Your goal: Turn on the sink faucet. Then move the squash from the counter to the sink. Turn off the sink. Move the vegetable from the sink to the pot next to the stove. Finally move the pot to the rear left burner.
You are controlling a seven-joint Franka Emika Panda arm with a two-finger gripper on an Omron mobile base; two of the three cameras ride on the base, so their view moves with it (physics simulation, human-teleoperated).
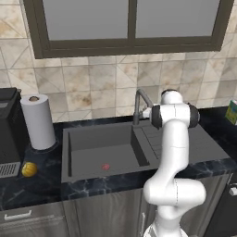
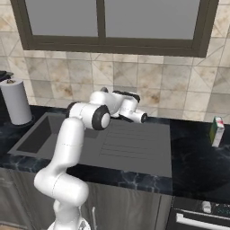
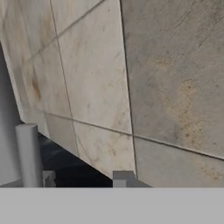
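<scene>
The sink faucet (image 1: 139, 104) stands at the back rim of the dark sink (image 1: 74, 159), and no water shows. My hand (image 2: 131, 111) hangs beside it, facing the tiled wall. In the hand view my gripper (image 3: 85, 179) is open with nothing between its tips. A grey upright rod of the faucet (image 3: 28, 155) stands just left of the left fingertip (image 3: 48, 178), outside the jaws. The yellow squash (image 1: 29, 169) lies on the black counter (image 1: 41, 185) left of the sink. The pot and the stove burners are out of view.
A paper towel roll (image 1: 38, 121) and a dark appliance (image 1: 8, 132) stand on the counter at the left. The ribbed drainboard (image 2: 130, 143) spreads right of the basin. A green and white carton (image 2: 216, 131) stands on the counter at the far right.
</scene>
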